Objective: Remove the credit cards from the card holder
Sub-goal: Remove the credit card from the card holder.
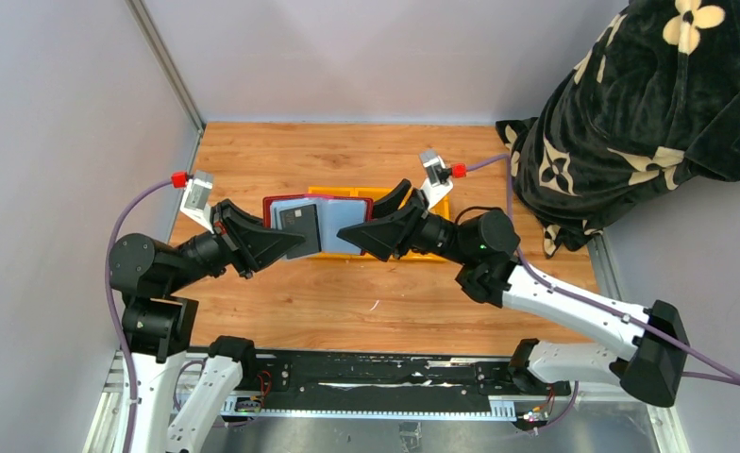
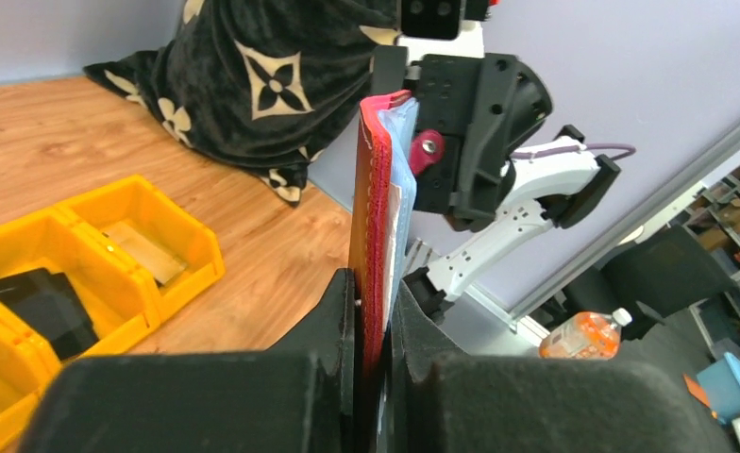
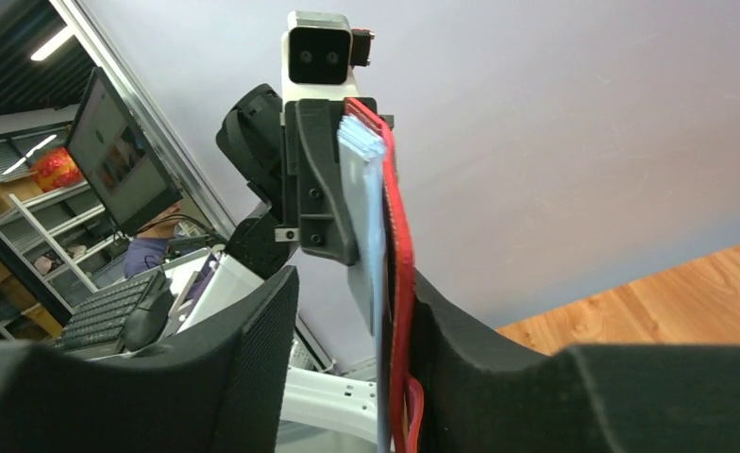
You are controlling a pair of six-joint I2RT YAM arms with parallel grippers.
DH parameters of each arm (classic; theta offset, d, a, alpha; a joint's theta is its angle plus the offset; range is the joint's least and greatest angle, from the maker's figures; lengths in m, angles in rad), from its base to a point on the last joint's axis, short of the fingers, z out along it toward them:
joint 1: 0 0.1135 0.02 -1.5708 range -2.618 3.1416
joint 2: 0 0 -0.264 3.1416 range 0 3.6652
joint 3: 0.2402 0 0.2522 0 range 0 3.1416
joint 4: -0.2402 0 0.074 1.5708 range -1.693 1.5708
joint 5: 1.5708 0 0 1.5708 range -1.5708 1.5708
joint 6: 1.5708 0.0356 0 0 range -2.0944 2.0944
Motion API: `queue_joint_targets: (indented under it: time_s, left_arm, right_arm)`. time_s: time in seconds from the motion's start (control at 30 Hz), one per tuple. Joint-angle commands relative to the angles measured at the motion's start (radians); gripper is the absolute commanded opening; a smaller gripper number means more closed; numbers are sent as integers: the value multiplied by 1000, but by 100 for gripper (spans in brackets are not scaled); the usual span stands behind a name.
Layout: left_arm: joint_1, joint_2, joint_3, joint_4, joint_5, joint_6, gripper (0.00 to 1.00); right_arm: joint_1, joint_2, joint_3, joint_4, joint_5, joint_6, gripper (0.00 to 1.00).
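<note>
Card holder (image 1: pixel 314 219) is hanging open in mid-air over the yellow tray (image 2: pixel 196 264), toward the far middle of the surface (image 1: pixel 281 156), with its long axis running left to right between the arms. Left end effector (image 1: pixel 286 243) is pinched tight on its left edge. Right end effector (image 1: pixel 355 236) is spread, so the right edge sits between its fingers unclamped. Sleeves face up, and a dark card (image 1: pixel 302 226) shows in the left half. My guess is the free right arm reaches leftward for it.
</note>
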Motion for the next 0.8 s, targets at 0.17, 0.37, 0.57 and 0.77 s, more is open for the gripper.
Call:
queue_joint_targets:
  time_s: [0.17, 0.37, 0.57, 0.77]
  left_arm:
    - [3, 27, 78, -233, -84, 221, 0]
    - [3, 56, 103, -339, -117, 321, 0]
    - [3, 78, 115, -362, -102, 310, 0]
    - [3, 97, 128, -350, -13, 266, 0]
  right_arm:
    - [-57, -247, 101, -459, 168, -190, 64]
    - [-55, -213, 224, -630, 73, -180, 61]
    - [-31, -30, 303, -615, -180, -101, 57]
    - [-23, 67, 300, -602, -252, -79, 55]
